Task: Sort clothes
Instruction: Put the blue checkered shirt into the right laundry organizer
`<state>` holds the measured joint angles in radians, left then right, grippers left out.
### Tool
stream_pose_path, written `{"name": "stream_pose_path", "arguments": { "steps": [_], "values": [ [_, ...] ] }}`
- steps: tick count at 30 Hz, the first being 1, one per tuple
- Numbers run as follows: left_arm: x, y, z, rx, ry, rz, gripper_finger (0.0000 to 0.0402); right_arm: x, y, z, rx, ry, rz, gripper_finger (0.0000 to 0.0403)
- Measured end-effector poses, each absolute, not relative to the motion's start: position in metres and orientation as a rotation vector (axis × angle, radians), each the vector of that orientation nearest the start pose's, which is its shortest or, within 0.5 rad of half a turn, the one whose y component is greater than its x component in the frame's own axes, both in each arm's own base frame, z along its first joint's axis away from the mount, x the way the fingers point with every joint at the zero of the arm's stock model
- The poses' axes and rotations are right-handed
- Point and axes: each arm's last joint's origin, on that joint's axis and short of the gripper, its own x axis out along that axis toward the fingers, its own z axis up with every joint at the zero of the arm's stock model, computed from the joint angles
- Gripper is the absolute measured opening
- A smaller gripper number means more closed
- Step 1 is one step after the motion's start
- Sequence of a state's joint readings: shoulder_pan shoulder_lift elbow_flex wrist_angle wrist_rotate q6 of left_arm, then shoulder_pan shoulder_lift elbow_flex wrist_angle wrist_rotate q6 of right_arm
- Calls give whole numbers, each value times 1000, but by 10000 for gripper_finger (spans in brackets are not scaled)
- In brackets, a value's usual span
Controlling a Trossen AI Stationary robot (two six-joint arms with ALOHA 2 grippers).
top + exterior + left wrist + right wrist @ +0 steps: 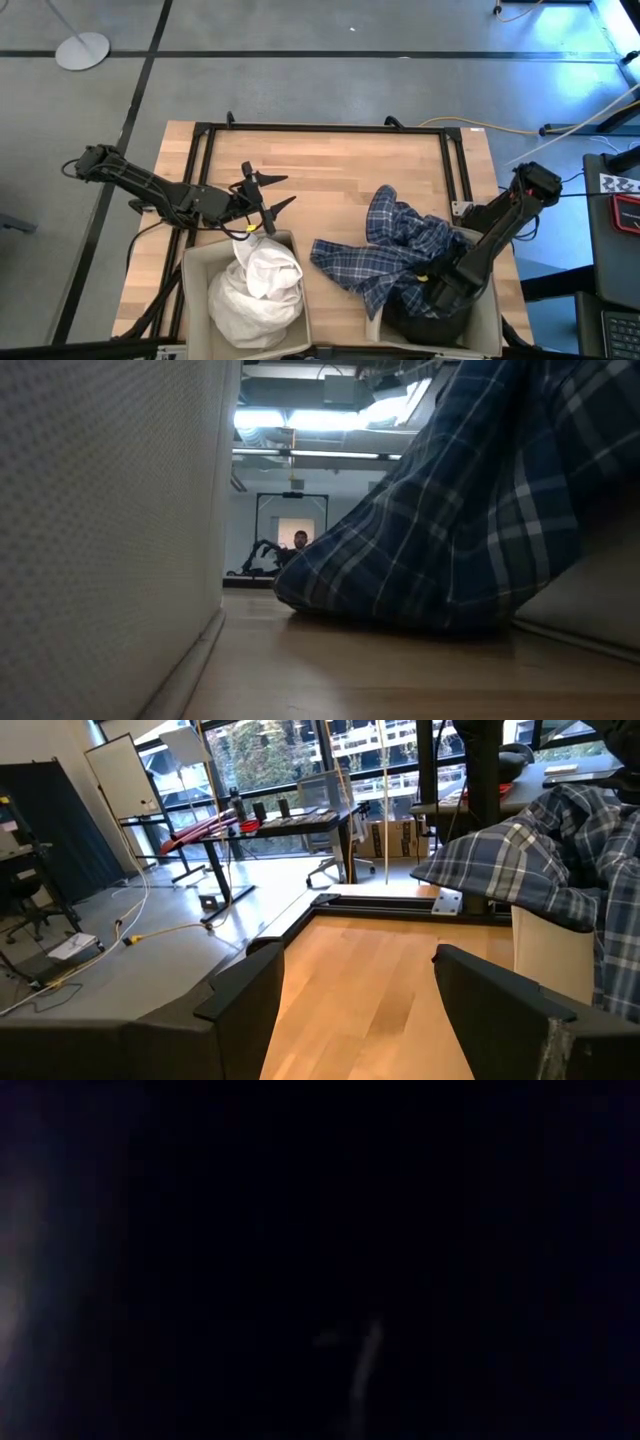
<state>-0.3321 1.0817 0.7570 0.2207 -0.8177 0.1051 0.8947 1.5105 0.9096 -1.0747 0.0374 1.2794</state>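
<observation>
Wooden table [330,190] | grey floor [300,25] | left jaws apart | right jaws unclear

**Left hand spread wide, right hand sunk out of sight**

The left arm reaches in high and nearly level, elbow bent, its left hand [268,200] held with both fingers [240,995] wide apart and nothing between them. The right arm folds steeply down from its raised elbow, wrist tipped forward, and the right hand [440,290] is buried among dark cloth, its fingers hidden.
</observation>
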Motion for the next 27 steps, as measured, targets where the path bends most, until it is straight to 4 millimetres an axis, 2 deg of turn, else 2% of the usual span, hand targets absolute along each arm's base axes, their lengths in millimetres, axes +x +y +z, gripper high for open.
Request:
{"name": "stream_pose_path", "arguments": {
  "steps": [3, 6, 11, 18, 27],
  "values": [
    [228, -56, 306, 160, 114, 480, 251, 147, 183, 190, 235, 1592, -372, 121],
    [228, -56, 306, 161, 115, 480, 251, 150, 189, 208, 244, 1646, -340, 142],
    [228, -56, 306, 160, 114, 481, 251, 154, 197, 259, 257, 1667, -314, 147],
    [228, -56, 306, 160, 114, 481, 251, 157, 196, 328, 276, 1549, -280, 147],
    [228, -56, 306, 166, 116, 481, 251, 160, 192, 394, 370, 1287, -143, 147]
  ]
}}
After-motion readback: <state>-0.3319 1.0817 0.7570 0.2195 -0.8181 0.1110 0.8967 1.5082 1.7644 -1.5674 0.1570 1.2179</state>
